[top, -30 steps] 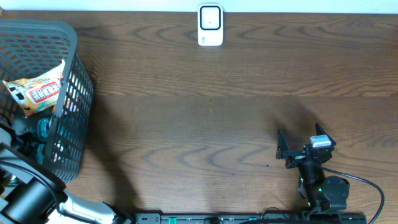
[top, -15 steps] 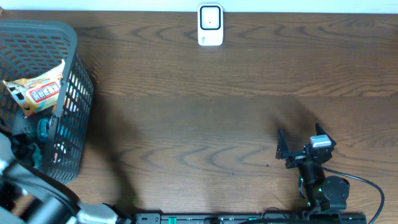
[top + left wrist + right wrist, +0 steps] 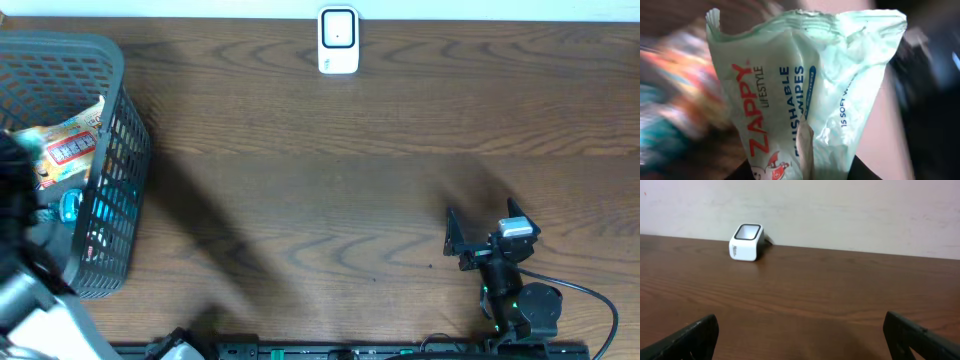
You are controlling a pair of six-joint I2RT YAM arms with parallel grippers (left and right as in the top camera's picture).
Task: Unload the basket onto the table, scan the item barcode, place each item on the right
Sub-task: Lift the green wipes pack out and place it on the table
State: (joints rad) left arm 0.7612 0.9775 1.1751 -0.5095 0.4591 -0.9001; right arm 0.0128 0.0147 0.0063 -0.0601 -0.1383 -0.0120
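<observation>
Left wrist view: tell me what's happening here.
The left gripper is clamped on a green pack of Zappy flushable wipes, by the basket on the left. The right gripper sits open near the front edge, facing the white scanner at the far side. Nothing is at the scanner yet.

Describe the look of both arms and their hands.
Right arm: black, jointed, silver block at the wrist, green lights, black cable looping off. Right hand: two black fingers. Left arm: black with a pale grey section, blurred.

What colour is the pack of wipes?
Pale mint green wipes pack with red and blue lettering; best seen from the left wrist.
</observation>
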